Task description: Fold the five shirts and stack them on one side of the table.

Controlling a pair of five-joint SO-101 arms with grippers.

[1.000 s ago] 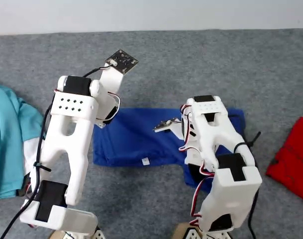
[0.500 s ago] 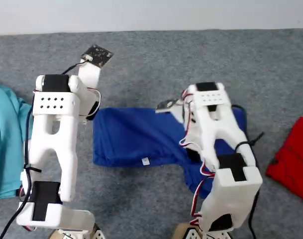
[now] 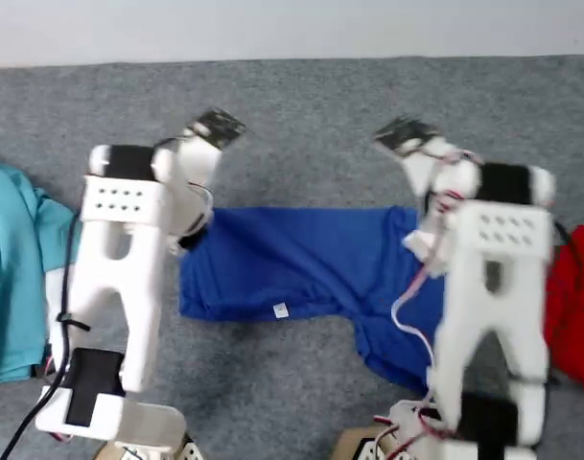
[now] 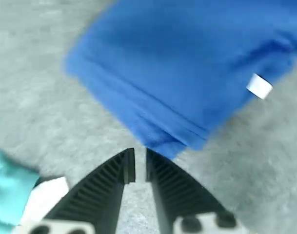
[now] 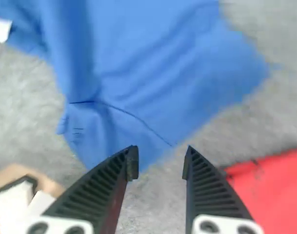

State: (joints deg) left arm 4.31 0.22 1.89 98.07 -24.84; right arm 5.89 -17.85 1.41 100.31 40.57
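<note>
A blue shirt (image 3: pixel 301 268) lies half folded in the middle of the grey table, with a white tag (image 3: pixel 281 310) at its near edge. My left gripper (image 4: pixel 136 165) hovers shut over the carpet just off the blue shirt's (image 4: pixel 187 63) folded left edge, holding nothing. My right gripper (image 5: pixel 160 163) is open above the right edge of the blue shirt (image 5: pixel 138 63), with nothing between its fingers. A teal shirt (image 3: pixel 13 278) lies crumpled at the far left. At the right edge lies a red shirt (image 3: pixel 572 278), partly behind the right arm (image 3: pixel 493 249).
The left arm (image 3: pixel 124 259) stands between the teal and blue shirts. The red shirt (image 5: pixel 270 190) lies close beside the right gripper. A tan board (image 5: pixel 11 180) sits under the arm bases at the near edge. Bare grey carpet (image 3: pixel 311 125) stretches behind the blue shirt.
The right arm has swung right and back, uncovering the middle and right of the blue shirt. The left arm has shifted a little around the shirt's left edge.
</note>
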